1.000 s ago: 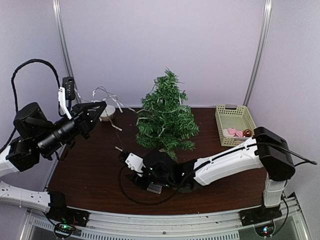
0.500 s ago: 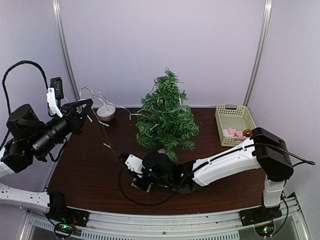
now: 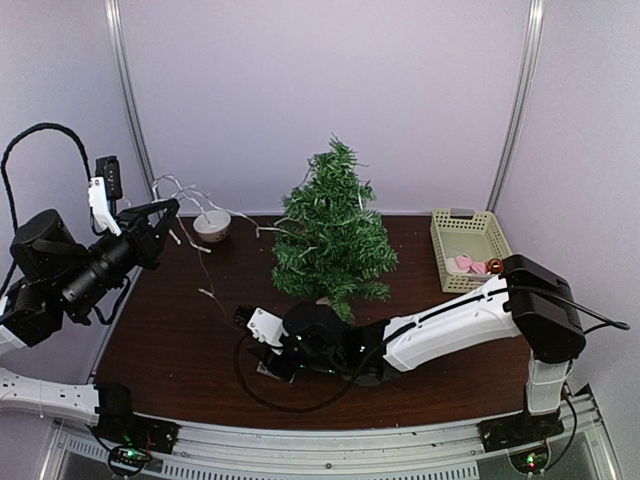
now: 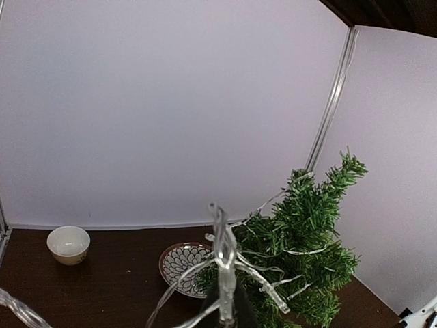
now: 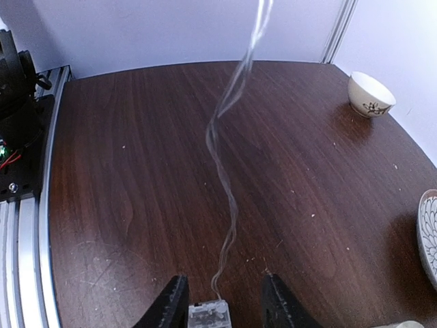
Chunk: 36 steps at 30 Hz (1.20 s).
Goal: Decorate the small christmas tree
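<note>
The small christmas tree (image 3: 332, 232) stands at the back middle of the dark table, with a clear light string (image 3: 190, 190) draped over its branches (image 4: 307, 239). My left gripper (image 3: 160, 215) hangs high at the left, shut on that light string (image 4: 225, 253), which runs from it to the tree and down towards the table. My right gripper (image 3: 268, 362) hovers low over the table in front of the tree. Its fingers (image 5: 176, 301) stand open either side of the string's clear plastic box (image 5: 208, 316), and the right finger is clearly apart from the box.
A small white bowl (image 3: 212, 224) sits at the back left. A patterned plate (image 4: 183, 268) lies beside the tree. At the back right a pale green basket (image 3: 470, 240) holds pink ornaments (image 3: 465, 264). The right arm (image 3: 450, 320) stretches across the table's front.
My left gripper has drawn back to the left with the light string. My right gripper has barely moved.
</note>
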Tool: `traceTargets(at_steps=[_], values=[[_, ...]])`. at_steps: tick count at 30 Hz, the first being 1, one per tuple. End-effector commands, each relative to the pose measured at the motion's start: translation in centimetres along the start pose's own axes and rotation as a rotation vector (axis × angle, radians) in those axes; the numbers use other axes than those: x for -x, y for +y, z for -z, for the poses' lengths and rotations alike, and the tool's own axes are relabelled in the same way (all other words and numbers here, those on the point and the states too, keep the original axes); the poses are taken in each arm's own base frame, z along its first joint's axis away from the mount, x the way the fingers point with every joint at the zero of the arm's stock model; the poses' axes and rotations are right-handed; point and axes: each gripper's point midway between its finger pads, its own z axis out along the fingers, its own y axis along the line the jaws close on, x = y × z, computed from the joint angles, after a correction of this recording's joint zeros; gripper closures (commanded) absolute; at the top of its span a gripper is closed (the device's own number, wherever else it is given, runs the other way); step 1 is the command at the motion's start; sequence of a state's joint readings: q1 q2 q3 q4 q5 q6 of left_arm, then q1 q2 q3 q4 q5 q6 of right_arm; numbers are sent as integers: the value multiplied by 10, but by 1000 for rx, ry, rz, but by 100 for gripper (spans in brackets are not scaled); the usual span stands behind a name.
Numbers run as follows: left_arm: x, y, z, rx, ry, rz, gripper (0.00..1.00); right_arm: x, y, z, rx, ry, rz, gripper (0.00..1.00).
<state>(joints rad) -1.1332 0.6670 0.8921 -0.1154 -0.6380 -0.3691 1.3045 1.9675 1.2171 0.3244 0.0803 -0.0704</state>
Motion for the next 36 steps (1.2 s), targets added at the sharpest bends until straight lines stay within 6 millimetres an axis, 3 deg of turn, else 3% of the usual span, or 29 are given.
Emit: traceTargets(at_steps=[1,8,11,16,17,19,23,26,30,36], values=[[18,-2,3,-15,-41,30,100,15,-6,-14,-24,-34,-23,58],[21,6,6,18,-49,51,100,18,4,-35,21,-36,-17,59],[18,11,7,47,-34,59,100,15,6,-40,25,-32,-18,70],[9,22,12,83,-15,88,100,13,7,-38,36,-27,-19,100],[6,23,13,82,-5,90,100,13,7,-35,41,-26,-21,100],[1,17,15,35,11,89,100,17,8,-25,52,-40,-25,100],[-11,-22,16,-187,74,40,100,24,11,-5,67,-61,-16,100],[-25,-34,18,-256,139,4,100,30,13,12,70,-75,-4,100],[-32,-22,21,-210,157,18,100,38,12,37,69,-94,4,100],[-35,20,30,-23,141,37,100,46,13,75,60,-90,57,100]])
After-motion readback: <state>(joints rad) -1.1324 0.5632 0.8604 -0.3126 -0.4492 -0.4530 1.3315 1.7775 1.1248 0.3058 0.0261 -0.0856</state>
